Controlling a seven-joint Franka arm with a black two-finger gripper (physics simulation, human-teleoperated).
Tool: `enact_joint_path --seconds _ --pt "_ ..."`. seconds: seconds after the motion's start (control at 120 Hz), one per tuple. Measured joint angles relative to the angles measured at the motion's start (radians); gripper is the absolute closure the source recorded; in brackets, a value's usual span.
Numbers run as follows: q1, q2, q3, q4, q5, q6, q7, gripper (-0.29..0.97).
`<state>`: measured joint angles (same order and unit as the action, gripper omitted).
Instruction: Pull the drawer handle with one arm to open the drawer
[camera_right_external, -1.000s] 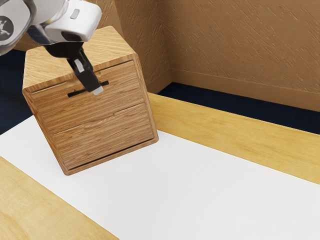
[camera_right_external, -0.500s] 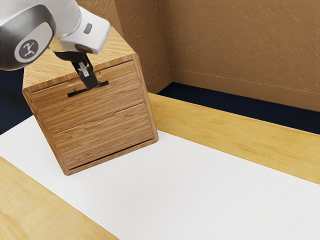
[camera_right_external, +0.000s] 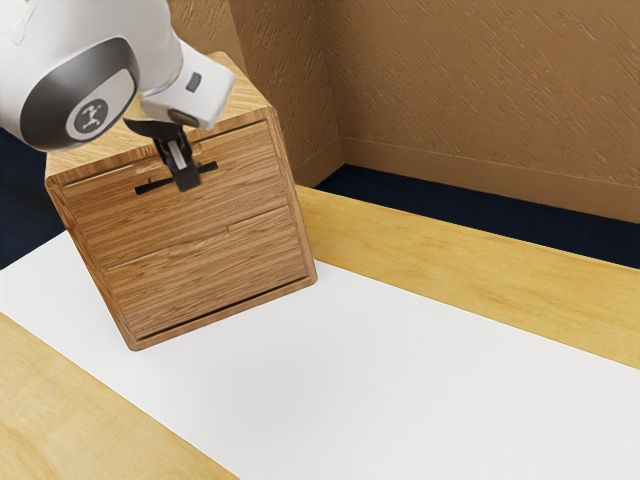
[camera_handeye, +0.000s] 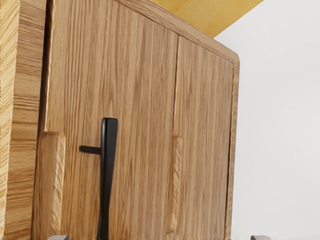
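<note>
One black handle crosses the top drawer, upper left of the frame; our gripper sits at its middle, fingers spread, not clamping it.

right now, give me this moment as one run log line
stage: pre-grasp | end effector: open, at drawer handle | top drawer: not pulled out | cabinet: on white mat

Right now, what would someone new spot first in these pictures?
A big wooden drawer box stands on the white mat, at the exterior view's left. The robot's black gripper reaches down to the thin black handle on its top drawer.
</note>
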<state>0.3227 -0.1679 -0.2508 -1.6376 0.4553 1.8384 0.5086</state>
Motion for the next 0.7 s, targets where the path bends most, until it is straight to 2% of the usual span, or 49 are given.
enact_joint_path --seconds 0.7 --pt "-0.004 0.069 0.057 0.002 -0.003 0.068 0.035 0.29"
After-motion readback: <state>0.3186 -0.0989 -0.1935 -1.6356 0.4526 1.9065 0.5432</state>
